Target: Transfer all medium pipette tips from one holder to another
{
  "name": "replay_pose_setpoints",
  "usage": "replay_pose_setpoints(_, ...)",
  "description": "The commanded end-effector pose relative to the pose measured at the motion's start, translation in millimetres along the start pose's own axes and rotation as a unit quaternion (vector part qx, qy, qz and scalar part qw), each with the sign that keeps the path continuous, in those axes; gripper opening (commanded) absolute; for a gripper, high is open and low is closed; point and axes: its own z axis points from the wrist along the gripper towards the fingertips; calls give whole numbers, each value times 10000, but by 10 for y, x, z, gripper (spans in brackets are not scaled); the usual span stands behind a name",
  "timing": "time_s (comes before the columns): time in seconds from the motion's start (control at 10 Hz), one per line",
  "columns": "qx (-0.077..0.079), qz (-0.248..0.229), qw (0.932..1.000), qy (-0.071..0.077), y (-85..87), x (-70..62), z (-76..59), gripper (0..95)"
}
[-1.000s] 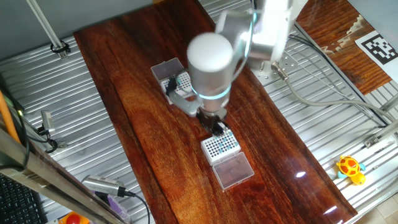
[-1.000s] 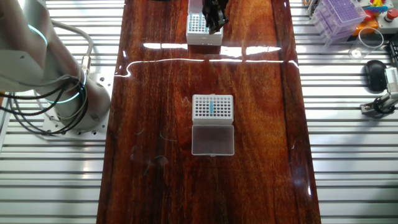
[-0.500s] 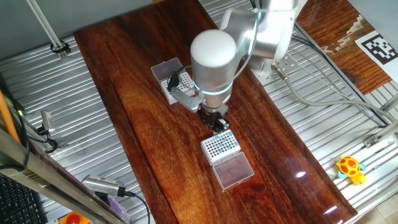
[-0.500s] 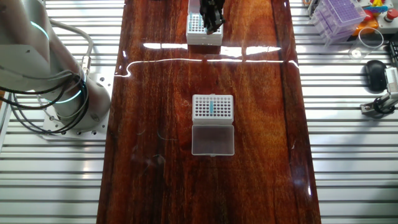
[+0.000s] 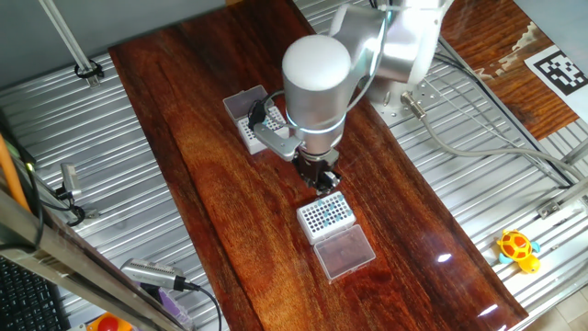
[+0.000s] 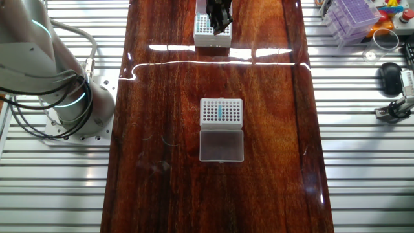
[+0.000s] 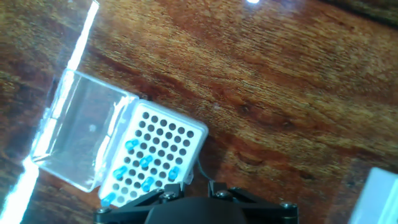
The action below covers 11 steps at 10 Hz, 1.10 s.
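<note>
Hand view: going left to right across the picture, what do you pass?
Clear hinged lid → white rack with teal medium pipette tips → bare wooden table → white edge of another object at the right border. The gripper housing sits along the bottom and is left out of the order.

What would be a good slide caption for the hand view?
Hand camera over a white rack holding scattered medium pipette tips, its clear lid open.

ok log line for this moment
jaws: over edge of rack, grip unclear | medium pipette tips: several scattered in that rack | other rack: one teal column
</note>
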Motion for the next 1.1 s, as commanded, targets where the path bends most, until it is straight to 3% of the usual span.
replay_pose_setpoints(0.1, -103, -114, 9999, 11, 0, 5, -2, 190)
replay_pose_setpoints(0.5, -150, -12, 9999, -8, 121, -36, 68, 190)
replay_pose_setpoints(1.1, -139, -28, 9999, -12, 247, 42, 174, 190)
